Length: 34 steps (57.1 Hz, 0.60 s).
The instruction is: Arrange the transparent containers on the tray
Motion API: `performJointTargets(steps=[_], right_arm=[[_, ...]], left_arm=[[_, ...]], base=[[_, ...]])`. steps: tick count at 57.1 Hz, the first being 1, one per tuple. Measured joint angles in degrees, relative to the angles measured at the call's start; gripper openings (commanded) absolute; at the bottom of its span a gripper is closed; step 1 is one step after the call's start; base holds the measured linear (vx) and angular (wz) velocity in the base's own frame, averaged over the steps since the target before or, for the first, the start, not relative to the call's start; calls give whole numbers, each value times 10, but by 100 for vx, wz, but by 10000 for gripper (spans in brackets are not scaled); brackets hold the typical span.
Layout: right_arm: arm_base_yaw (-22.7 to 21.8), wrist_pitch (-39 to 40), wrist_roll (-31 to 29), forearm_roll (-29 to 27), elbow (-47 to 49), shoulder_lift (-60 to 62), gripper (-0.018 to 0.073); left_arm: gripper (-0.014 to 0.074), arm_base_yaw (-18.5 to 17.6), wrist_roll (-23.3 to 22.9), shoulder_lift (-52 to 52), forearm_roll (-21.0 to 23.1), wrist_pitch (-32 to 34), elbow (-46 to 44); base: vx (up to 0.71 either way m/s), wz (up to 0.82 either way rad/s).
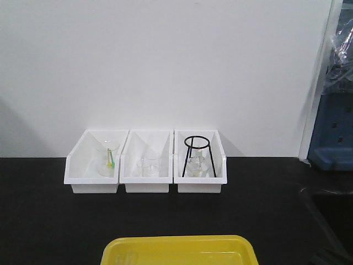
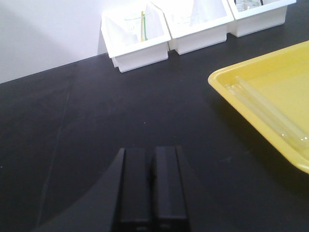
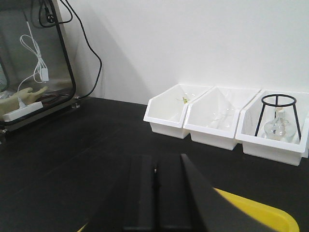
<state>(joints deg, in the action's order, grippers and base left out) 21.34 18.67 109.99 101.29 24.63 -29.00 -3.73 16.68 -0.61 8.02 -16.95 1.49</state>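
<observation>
A yellow tray [image 1: 179, 251] lies at the near edge of the black table, also seen as the tray [image 2: 270, 104] and the tray [image 3: 263, 215]. Two clear test tubes [image 2: 263, 108] lie side by side in it. Three white bins stand at the back wall. A clear beaker with a green-yellow stick [image 1: 108, 157] stands in the left bin, a small beaker [image 1: 148, 164] in the middle one, and a round flask [image 1: 195, 165] under a black wire stand in the right one. My left gripper [image 2: 152, 151] is shut and empty over bare table left of the tray. My right gripper [image 3: 155, 166] is shut and empty above the tray.
The white bins [image 1: 146, 165] sit against a white wall. The black wire tripod stand [image 1: 197, 149] stands in the right bin. A blue unit [image 1: 333, 132] is at the far right. A glass-fronted box with cables [image 3: 34, 72] stands at the table's far side in the right wrist view.
</observation>
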Motion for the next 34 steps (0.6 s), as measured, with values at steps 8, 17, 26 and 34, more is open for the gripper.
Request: performJointTargets(steps=[8, 17, 26, 34], right_arm=[[0, 0, 0, 0, 0, 0, -11], [0, 0, 0, 0, 0, 0, -11], [0, 0, 0, 0, 0, 0, -11], [0, 0, 0, 0, 0, 0, -11]], left_arm=[[-3, 0, 1, 0, -2, 0, 0], [-3, 0, 1, 0, -2, 0, 0], [-3, 0, 1, 0, -2, 0, 0], [-3, 0, 1, 0, -2, 0, 0]], base=[[0, 0], [0, 0], [0, 0], [0, 0]])
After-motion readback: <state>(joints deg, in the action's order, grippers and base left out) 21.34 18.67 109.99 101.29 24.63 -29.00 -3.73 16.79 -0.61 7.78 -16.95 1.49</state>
